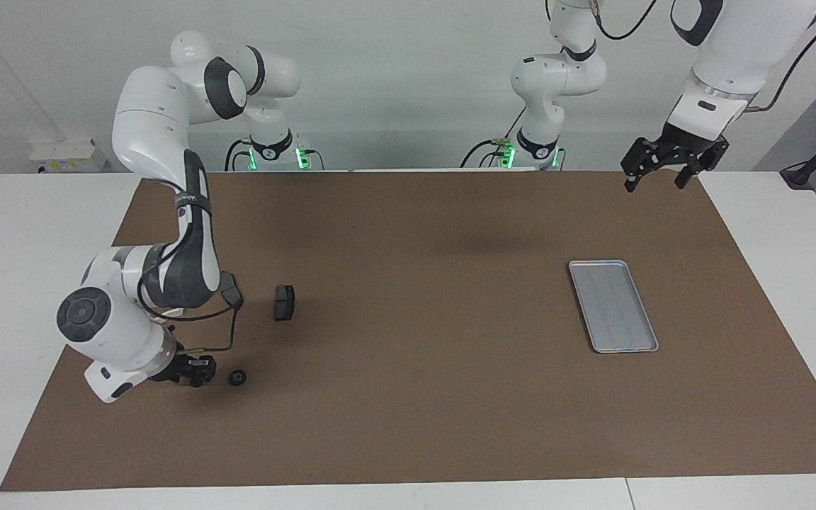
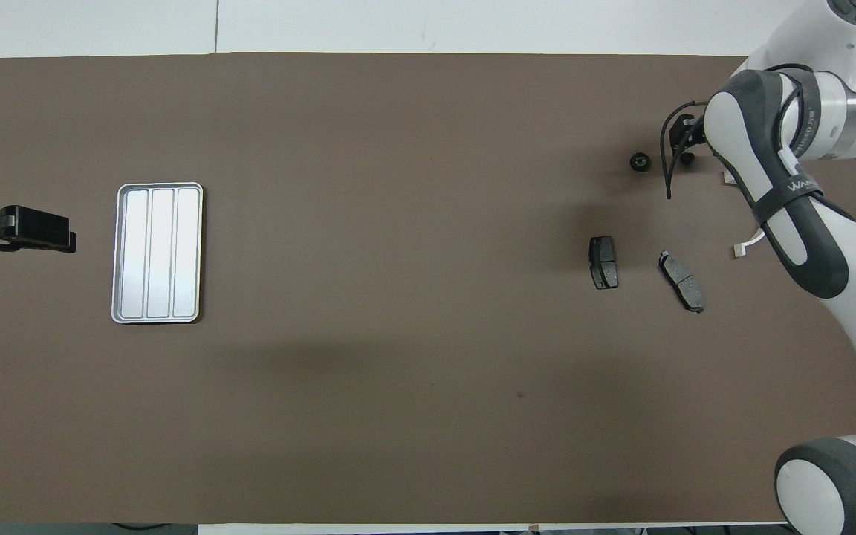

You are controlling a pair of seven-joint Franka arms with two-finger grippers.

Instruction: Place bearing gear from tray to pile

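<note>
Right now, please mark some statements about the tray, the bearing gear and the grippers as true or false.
1. The tray holds nothing. True.
2. The bearing gear lies in the tray. False: it lies on the brown mat beside the right gripper, toward the right arm's end of the table.
3. The left gripper is shut on a brake pad. False: it is open and empty, raised over the mat beside the tray.
4. Two dark brake pads lie nearer to the robots than the bearing gear. True.
5. The bearing gear touches a brake pad. False: it lies apart from both.
</note>
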